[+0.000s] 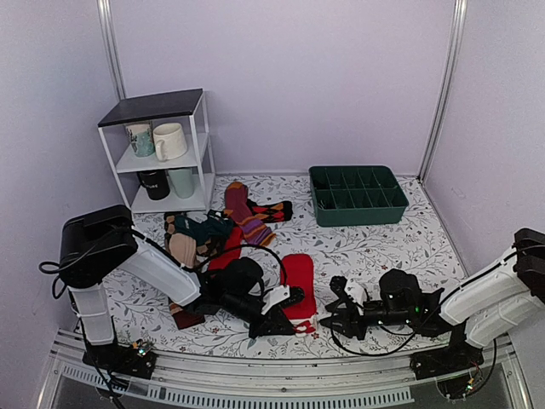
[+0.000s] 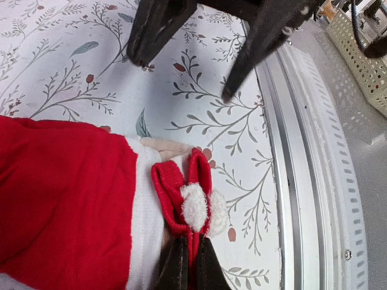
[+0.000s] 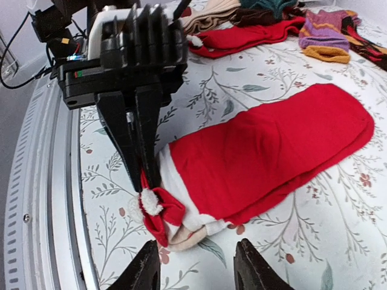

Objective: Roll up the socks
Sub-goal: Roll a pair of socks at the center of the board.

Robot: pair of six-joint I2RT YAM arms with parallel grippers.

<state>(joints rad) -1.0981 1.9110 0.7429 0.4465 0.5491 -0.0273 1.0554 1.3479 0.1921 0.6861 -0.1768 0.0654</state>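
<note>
A bright red sock [image 3: 272, 145] lies flat on the floral table cover, with its white cuff band toward the front edge. It also shows in the top view [image 1: 298, 277] and in the left wrist view [image 2: 60, 199]. My left gripper [image 2: 187, 244] is shut on the red cuff trim with two white pompoms [image 2: 195, 205], right at the cuff. In the right wrist view the left gripper [image 3: 145, 178] pinches that trim from above. My right gripper [image 3: 196, 266] is open and empty, just to the right of the cuff and not touching it. A second red sock [image 3: 242, 36] lies farther back by the pile.
A pile of other socks [image 1: 204, 234] lies behind the left arm, with a maroon striped sock [image 1: 243, 213] beyond it. A green divided tray [image 1: 358, 194] stands at the back right and a white shelf with mugs [image 1: 166, 153] at the back left. The metal front rail [image 1: 255, 388] is close to both grippers.
</note>
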